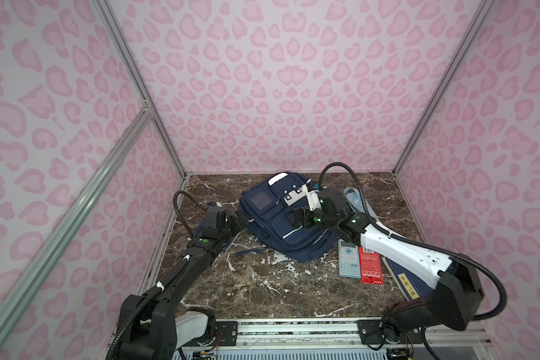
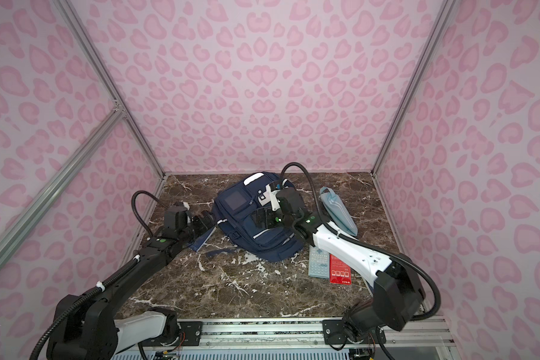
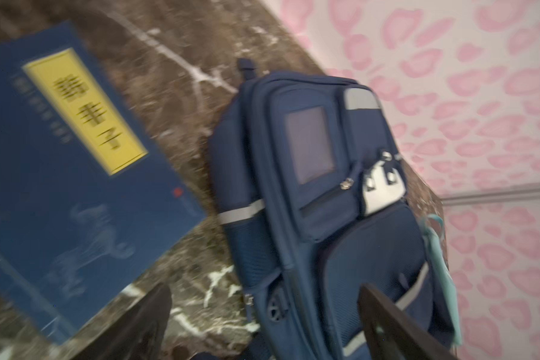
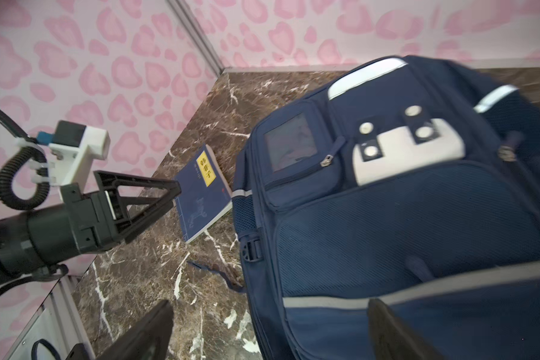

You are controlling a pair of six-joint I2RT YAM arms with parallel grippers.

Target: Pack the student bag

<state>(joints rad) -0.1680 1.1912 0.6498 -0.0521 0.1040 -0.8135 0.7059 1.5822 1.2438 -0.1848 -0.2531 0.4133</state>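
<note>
Bag flat on table, toward back, front up, pockets look zipped. My right gripper wide, empty, over front pocket, probably hunting zipper. My left gripper wide, empty, at bag's side near book, placed to brace.

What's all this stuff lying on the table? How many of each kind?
Backpack: 1
Blue books: 2
Calculator: 1
Red flat pack: 1
Light blue pouch: 1
Total: 6
</note>
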